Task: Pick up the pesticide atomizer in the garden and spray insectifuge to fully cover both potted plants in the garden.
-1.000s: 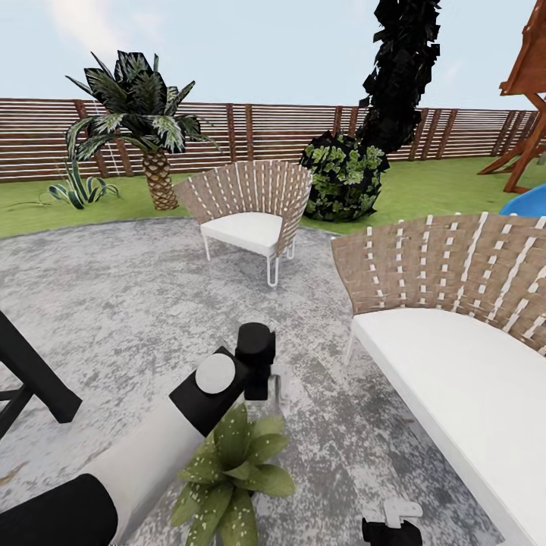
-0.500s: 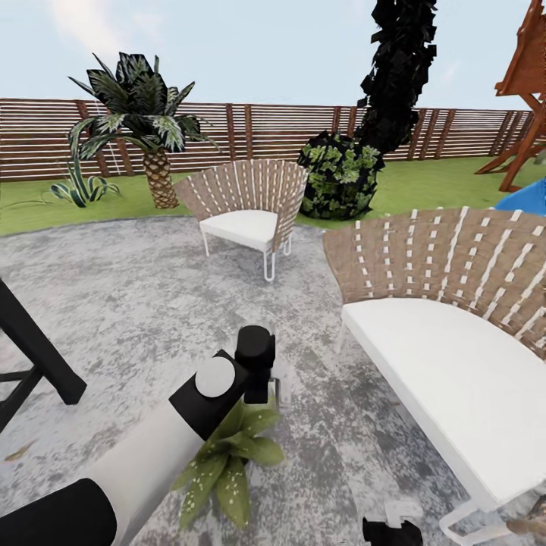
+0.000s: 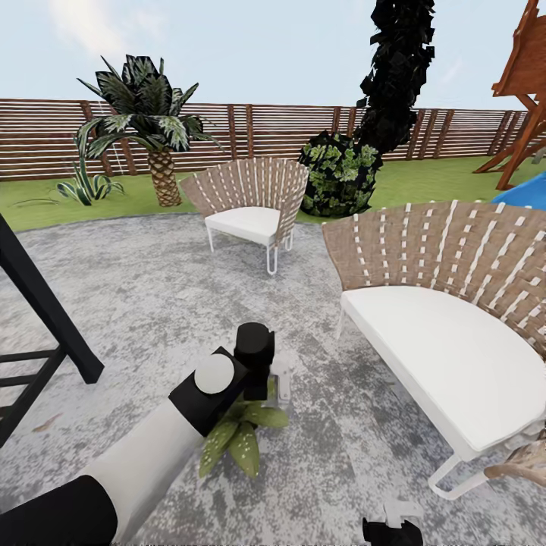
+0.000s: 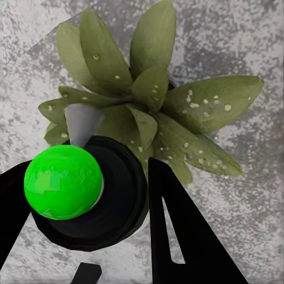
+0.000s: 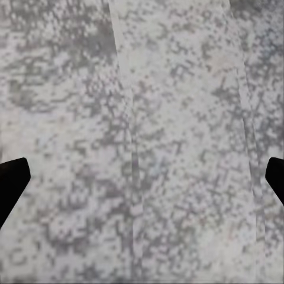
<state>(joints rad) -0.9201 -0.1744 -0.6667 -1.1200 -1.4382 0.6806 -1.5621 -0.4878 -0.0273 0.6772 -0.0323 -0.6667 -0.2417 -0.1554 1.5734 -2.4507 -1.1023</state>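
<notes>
My left gripper is shut on the pesticide atomizer, whose pale grey trigger head shows beside the black wrist. In the left wrist view the atomizer is a dark round body with a grey nozzle, and a bright green ball sits on it. It is held between the black fingers of the left gripper. Directly under it on the stone patio is a potted plant, a speckled green rosette. My right gripper hangs open over bare paving, low in the head view.
A large woven chair with a white cushion stands close on the right, and a smaller one further back. A black frame stands at the left. Palm, agave, dark bush and slatted fence line the lawn.
The whole head view has shifted, so the camera moved. The rosette now lies further under the left gripper and atomizer than a second ago. The grip is unchanged.
</notes>
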